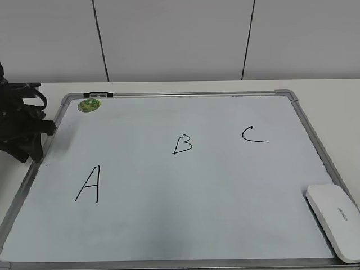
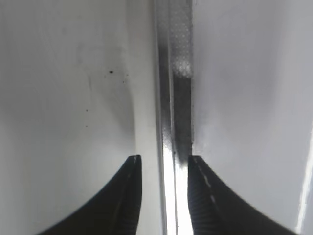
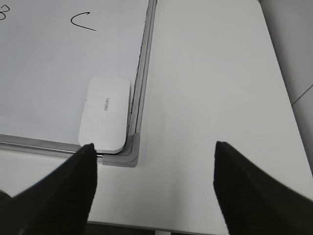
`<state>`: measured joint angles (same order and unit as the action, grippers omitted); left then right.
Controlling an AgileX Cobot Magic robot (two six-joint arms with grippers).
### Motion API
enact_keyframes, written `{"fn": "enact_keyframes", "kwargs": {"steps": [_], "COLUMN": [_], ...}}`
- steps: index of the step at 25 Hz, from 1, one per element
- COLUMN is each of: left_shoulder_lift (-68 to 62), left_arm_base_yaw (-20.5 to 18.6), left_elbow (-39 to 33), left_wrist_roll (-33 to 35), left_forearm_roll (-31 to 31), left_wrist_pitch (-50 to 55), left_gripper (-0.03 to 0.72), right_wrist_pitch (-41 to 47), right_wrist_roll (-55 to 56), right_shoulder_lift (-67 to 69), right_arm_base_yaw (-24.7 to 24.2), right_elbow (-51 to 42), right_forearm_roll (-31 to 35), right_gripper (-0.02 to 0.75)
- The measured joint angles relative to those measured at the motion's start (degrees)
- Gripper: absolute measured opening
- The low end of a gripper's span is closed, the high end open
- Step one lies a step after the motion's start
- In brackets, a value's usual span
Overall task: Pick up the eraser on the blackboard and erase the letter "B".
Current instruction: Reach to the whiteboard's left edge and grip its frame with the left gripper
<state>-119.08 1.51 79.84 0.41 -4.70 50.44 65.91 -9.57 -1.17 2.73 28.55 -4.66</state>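
White tabletop [image 3: 205, 98] bears the blackboard [image 1: 169, 236]; white rounded eraser [image 3: 105, 112], grey-printed, lies beneath my spread right gripper [image 3: 154, 161].

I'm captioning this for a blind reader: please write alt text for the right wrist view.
A white eraser lies in the corner of the blackboard, against its metal frame, below a black letter "C". The open right gripper hangs above the corner and the white table.

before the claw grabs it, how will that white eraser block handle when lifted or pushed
The smooth white oblong eraser looks like a rigid plastic shell, so it probably stays stiff in a grip. Its glossy rounded edges may be a bit slippery. Lying flat and low on the pale glossy whiteboard, it seems unlikely to tip or roll, and would likely slide if pushed.
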Motion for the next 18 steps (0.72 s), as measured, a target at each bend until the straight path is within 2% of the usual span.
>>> {"fn": "enact_keyframes", "kwargs": {"steps": [13, 18], "left_shoulder_lift": [-1.8, -1.8], "left_arm_base_yaw": [0.1, 0.1], "left_elbow": [0.3, 0.3], "left_wrist_roll": [0.0, 0.0], "left_forearm_roll": [-0.4, -1.2], "left_wrist_pitch": [-0.1, 0.0], "left_gripper": [0.232, 0.069], "right_wrist_pitch": [-0.1, -0.1], "right_wrist_roll": [0.0, 0.0], "right_shoulder_lift": [0.0, 0.0], "right_arm_base_yaw": [0.0, 0.0], "right_elbow": [0.0, 0.0], "right_forearm_roll": [0.0, 0.0], "right_gripper": [0.552, 0.551]}}
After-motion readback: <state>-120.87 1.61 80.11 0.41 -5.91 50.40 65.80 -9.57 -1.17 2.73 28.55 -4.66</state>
